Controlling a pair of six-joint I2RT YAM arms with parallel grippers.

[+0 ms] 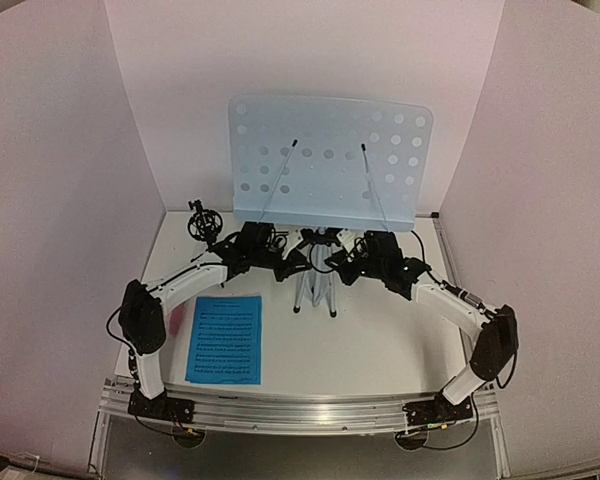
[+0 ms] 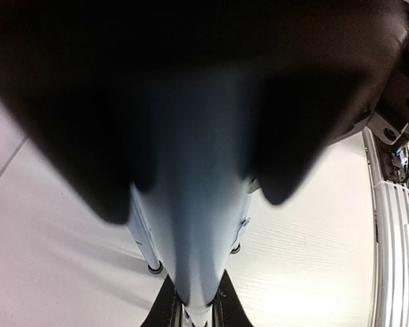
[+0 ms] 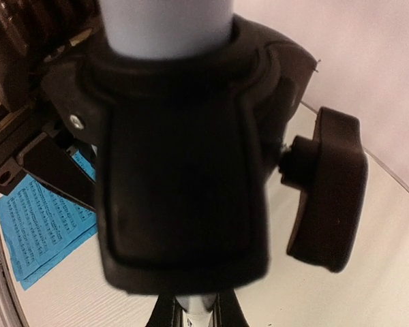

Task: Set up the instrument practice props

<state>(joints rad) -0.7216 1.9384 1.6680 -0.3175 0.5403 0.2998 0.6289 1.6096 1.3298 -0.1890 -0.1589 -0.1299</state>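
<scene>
Where the left wrist camera looks past them, the left fingers (image 2: 168, 308) close tightly on the pale shaft of the music stand (image 1: 330, 160), under a blurred black mass that fills most of that view. The right fingers (image 3: 165, 315) grip the same pale shaft from the other side, just below the black clamp collar (image 3: 184, 177) and its knob (image 3: 327, 197). From above, both arms meet at the stand's stem, just under the perforated pale-blue panel, which stands upright at the back of the desk (image 1: 380, 340). The silver tripod (image 1: 315, 288) stands with its feet gathered close together between the two arms. The blue sheet-music pages (image 1: 225, 338) lie flat on the desk near the left arm, well apart from the stand; the right wrist view shows two overlapping edges. The pink microphone (image 1: 176, 320) shows only as a sliver between the left arm's elbow and the pages. The black mic holder (image 1: 202, 222) stands at the back left, beside the panel's lower corner.
</scene>
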